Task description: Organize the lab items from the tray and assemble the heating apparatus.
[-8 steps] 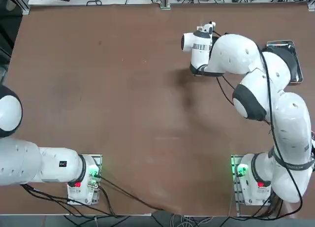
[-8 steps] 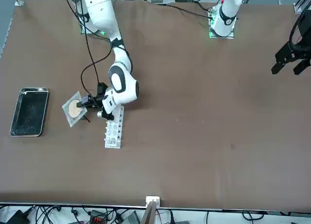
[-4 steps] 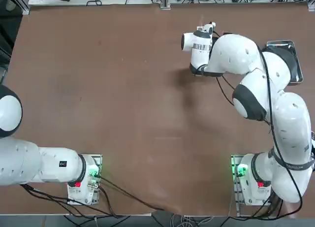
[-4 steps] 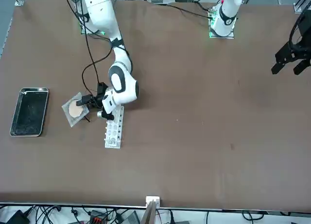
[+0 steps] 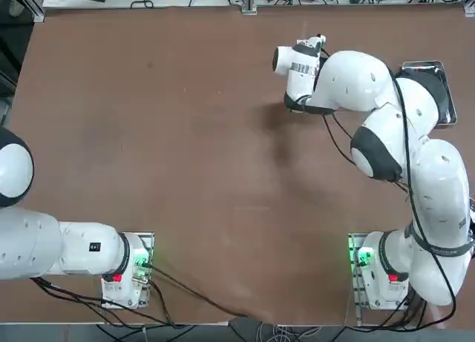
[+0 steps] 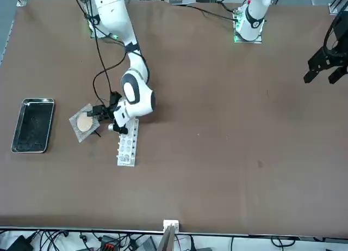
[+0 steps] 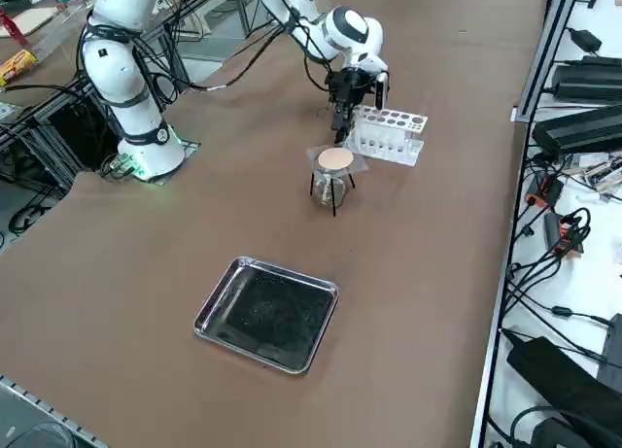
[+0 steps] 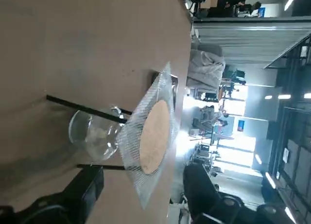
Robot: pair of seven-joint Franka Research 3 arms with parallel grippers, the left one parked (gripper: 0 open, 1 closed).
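On the worktop [image 7: 408, 273], mesh [image 7: 335, 159] on stand [image 7: 333, 197] over burner [image 7: 329, 188], right gripper [image 8: 146, 185] released beside them, rack [image 7: 387, 135] and tray [image 7: 267, 314] lay apart.

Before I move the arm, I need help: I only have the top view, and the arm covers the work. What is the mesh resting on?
Observer: The mesh rests on the ring stand.
Operator: Where's the burner?
Observer: The glass burner sits beneath the mesh, among the stand's legs.
Operator: And my right gripper?
Observer: The right gripper is beside the mesh, its jaws wide apart.
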